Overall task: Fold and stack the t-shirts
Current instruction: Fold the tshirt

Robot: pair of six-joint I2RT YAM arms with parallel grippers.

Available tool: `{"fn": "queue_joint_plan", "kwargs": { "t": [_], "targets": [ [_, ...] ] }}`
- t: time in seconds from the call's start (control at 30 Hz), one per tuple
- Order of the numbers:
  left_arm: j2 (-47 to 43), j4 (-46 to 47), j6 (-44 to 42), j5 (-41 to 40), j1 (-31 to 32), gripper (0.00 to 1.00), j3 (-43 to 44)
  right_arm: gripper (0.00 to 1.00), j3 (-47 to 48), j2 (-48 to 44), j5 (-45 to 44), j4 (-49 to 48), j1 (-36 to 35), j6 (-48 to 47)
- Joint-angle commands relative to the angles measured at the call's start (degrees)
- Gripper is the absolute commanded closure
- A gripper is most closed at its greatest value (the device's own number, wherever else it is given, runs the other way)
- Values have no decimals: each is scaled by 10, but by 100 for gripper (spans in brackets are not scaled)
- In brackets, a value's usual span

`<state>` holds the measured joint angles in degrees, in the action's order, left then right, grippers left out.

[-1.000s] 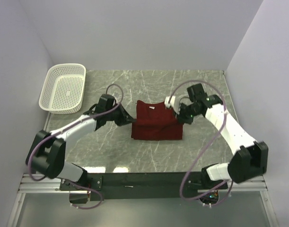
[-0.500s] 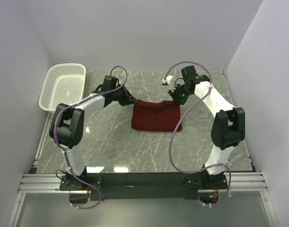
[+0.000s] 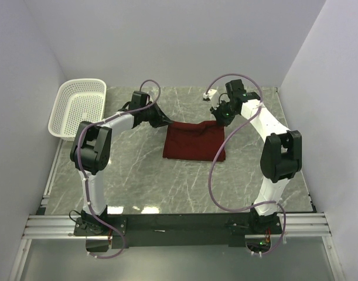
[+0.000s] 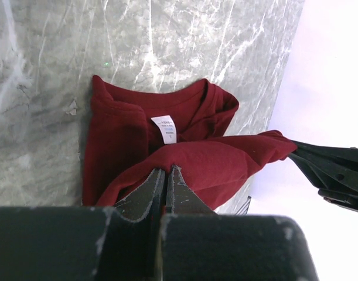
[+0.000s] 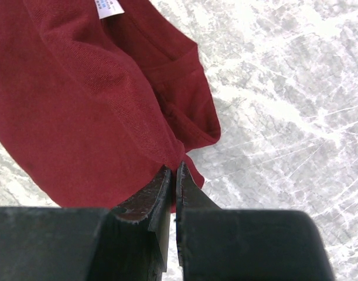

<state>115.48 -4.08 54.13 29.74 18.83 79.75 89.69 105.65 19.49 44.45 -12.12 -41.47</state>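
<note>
Left end effector point(image 4: 166, 171) and right end effector point(image 5: 174, 170) pinch t-shirt point(image 3: 193, 143) corners.

Robotics lab test cell. Boxed in on three sides by plain pale walls point(image 3: 184, 41). Grey marble-pattern worktop point(image 3: 143, 175). Left arm point(image 3: 91, 153) and right arm point(image 3: 276, 153), white and black, bolted to black base plate point(image 3: 179, 222) on aluminium rail frame point(image 3: 53, 225). Purple cables point(image 3: 214, 170) looped loosely along both. White perforated basket point(image 3: 79, 108) at far-left corner.
</note>
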Motion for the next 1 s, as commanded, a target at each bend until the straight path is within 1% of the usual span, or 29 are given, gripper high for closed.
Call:
{"fn": "queue_joint_plan", "kwargs": {
  "t": [0.0, 0.37, 0.57, 0.73, 0.9, 0.97],
  "targets": [
    [0, 27, -3, 4, -2, 100, 29, 100, 24, 5, -9, -30, 4, 13],
    [15, 32, 4, -5, -5, 99, 51, 100, 51, 35, -23, -46, 4, 45],
    [31, 36, 12, -6, -7, 99, 61, 100, 51, 47, -35, -54, 4, 54],
    [54, 35, 19, -6, -7, 99, 88, 100, 48, 50, -45, -63, 5, 62],
    [66, 27, 26, -24, -9, 99, 106, 100, 48, 55, -65, -67, 5, 66],
    [69, 25, 34, -33, -10, 99, 108, 96, 48, 61, -74, -71, 5, 74]
  ]
}}
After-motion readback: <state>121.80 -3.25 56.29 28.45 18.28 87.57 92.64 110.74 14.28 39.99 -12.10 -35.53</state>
